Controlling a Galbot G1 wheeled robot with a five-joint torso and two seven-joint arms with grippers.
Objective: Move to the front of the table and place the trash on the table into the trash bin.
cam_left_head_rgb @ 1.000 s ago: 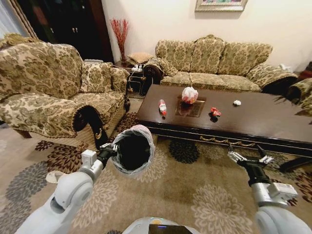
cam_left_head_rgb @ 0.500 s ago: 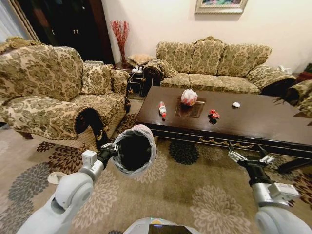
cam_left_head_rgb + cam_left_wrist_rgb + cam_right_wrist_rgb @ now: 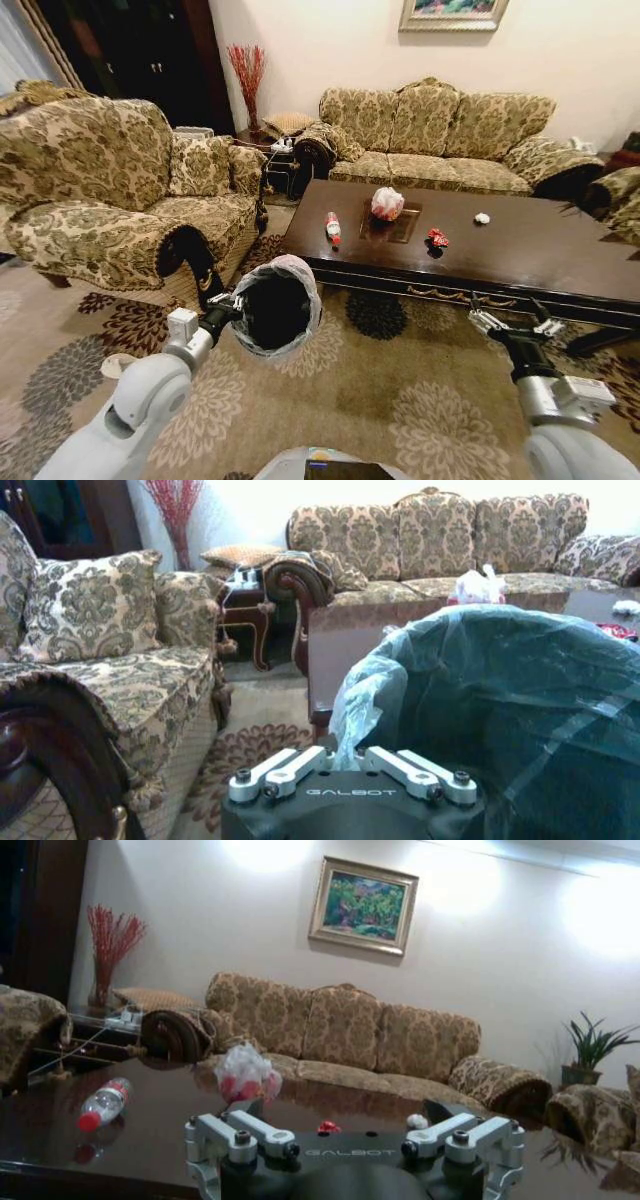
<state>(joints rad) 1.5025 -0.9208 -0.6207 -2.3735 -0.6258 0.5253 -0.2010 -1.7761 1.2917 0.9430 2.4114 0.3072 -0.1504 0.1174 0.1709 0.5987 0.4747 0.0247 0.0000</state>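
While the robot is not yet at the front of the worktop (image 3: 520,250), the step in hand looks like the approach, and it should end with the base square to the long near edge.

The left gripper (image 3: 222,315) is closed on the rim of the trash bin (image 3: 275,310) and holds it up, mouth up and back toward the head. The right gripper (image 3: 510,325) is wide open and empty, low before the near edge.

On the worktop lie 4 pieces: the bottle (image 3: 333,225) near the left end, the bag bundle (image 3: 387,203) by the square panel, the red wrapper (image 3: 437,238) and the paper wad (image 3: 483,217) further right.

The carpet (image 3: 400,390) ahead is open. The armchair (image 3: 110,190) stands close on the left, so the bin arm has little room there.
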